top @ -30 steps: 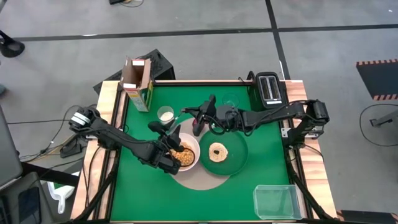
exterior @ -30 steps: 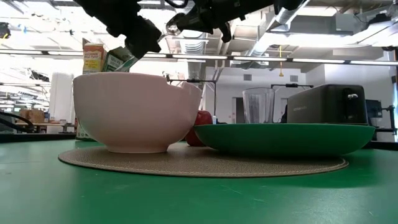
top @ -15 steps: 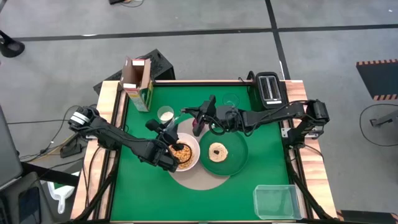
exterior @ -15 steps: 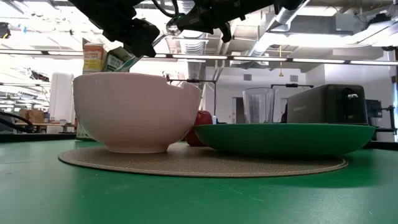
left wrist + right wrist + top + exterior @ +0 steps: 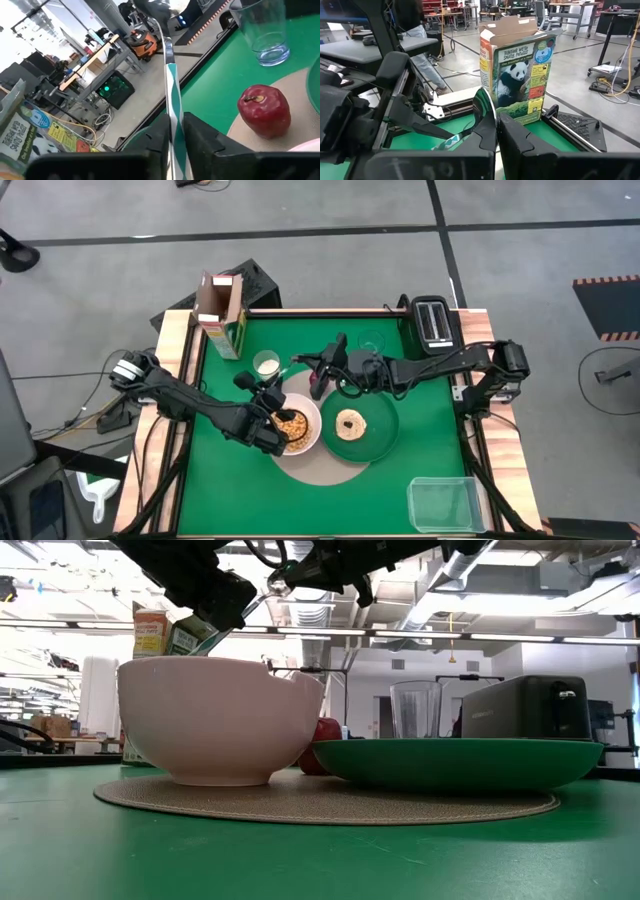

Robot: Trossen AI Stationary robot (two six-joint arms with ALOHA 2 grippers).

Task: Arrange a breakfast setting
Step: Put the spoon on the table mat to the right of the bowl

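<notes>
At the near edge of the desk (image 5: 240, 490) the clear plastic tub (image 5: 443, 502) stands apart from the setting. Behind it lies the round tan mat (image 5: 330, 472), carrying the white bowl (image 5: 220, 720), which already has cereal in it, and, just beside it, the dark-green plate (image 5: 385, 430) with the small bagel (image 5: 350, 423) on it. The red fruit (image 5: 263, 110) sits on the mat's far edge, between bowl and plate.

Above the bowl's far rim the two hands meet in the air. The left hand (image 5: 174, 125) is pinching the striped handle of the spoon (image 5: 171, 90), its fingers pressed against it on either side. The right hand (image 5: 496, 125), reaching in from the plate's side, is clamped on the same spoon. So the spoon hangs over the desk, held at both ends; this looks like a handover.

Judging by that, the next move calls for the right hand to let go and draw clear, then for the left to lay the spoon by or in the bowl without nudging it.

Farther back stand a clear glass (image 5: 262, 30), the yellow-green cereal box (image 5: 220, 315) at the far left corner with its flaps up, and the black toaster (image 5: 435, 320) at the far right.
</notes>
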